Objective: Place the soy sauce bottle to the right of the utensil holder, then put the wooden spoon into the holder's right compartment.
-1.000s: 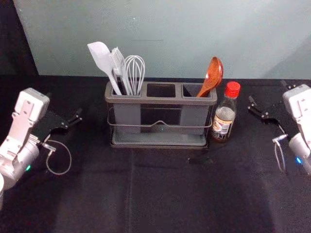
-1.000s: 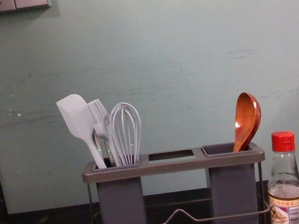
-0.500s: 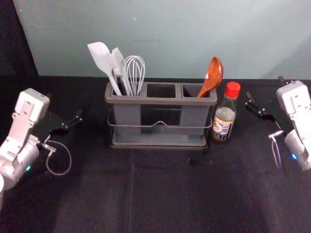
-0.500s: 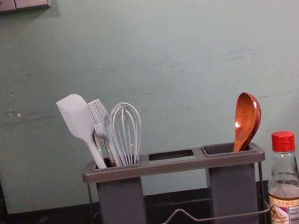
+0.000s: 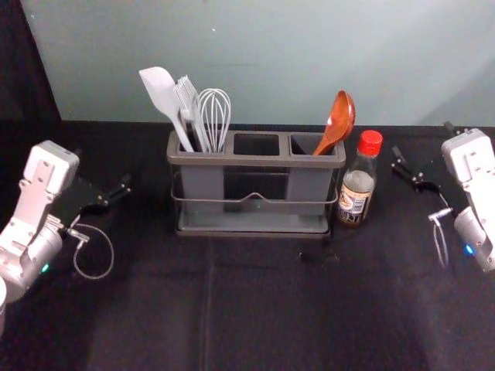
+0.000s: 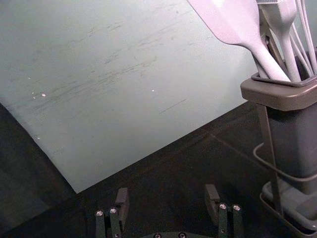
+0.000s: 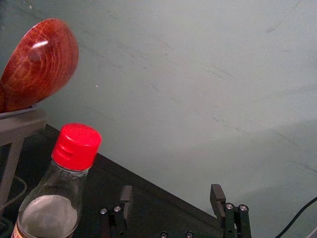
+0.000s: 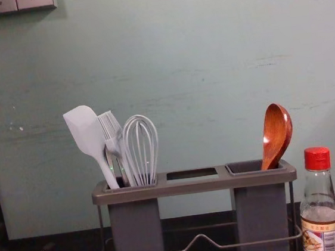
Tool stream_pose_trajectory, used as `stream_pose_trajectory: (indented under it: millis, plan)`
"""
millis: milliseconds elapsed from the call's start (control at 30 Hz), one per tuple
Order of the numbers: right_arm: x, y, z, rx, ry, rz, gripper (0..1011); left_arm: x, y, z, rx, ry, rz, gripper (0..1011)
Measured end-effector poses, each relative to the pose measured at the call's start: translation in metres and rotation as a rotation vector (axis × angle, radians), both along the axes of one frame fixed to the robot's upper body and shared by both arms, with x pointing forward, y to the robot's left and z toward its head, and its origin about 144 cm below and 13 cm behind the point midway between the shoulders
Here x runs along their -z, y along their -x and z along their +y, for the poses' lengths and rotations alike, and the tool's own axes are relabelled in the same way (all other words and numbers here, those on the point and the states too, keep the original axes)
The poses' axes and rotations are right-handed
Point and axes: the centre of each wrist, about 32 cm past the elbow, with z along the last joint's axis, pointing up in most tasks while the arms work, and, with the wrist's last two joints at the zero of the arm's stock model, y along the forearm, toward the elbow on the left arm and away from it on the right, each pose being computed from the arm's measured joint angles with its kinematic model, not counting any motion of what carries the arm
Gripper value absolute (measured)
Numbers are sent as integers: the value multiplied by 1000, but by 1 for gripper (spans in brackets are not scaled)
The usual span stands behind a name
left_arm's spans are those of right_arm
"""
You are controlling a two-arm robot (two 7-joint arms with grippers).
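My right gripper (image 5: 424,144) hangs to the right of the soy sauce bottle (image 5: 356,185), apart from it. In the right wrist view the right gripper (image 7: 172,192) is open, holding nothing. The red-capped bottle stands upright just right of the grey utensil holder (image 5: 255,161). In the holder's right compartment leans the wooden spoon (image 5: 337,122), bowl up, its lower handle hidden. Off to the holder's left is my left gripper (image 5: 102,167); the left wrist view shows the left gripper (image 6: 167,194) open and empty.
A white spatula (image 5: 160,91), a brush (image 5: 188,100) and a whisk (image 5: 214,113) stand in the left compartment. The holder's middle compartment (image 5: 256,144) is empty. A pale wall (image 8: 174,71) rises behind the black-covered table (image 5: 263,301).
Over the last second my right arm has shifted inward, a little closer to the bottle. The left arm, bottle, spoon and holder have stayed where they were.
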Motion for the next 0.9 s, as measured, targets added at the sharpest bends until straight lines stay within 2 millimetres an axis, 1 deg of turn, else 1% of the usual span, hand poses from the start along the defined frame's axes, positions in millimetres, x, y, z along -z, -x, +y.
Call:
stream_pose_trajectory:
  millis: [900]
  plan:
    - [0,0,0,0,-2,0,1002,0,0,0,0,0,0,1005]
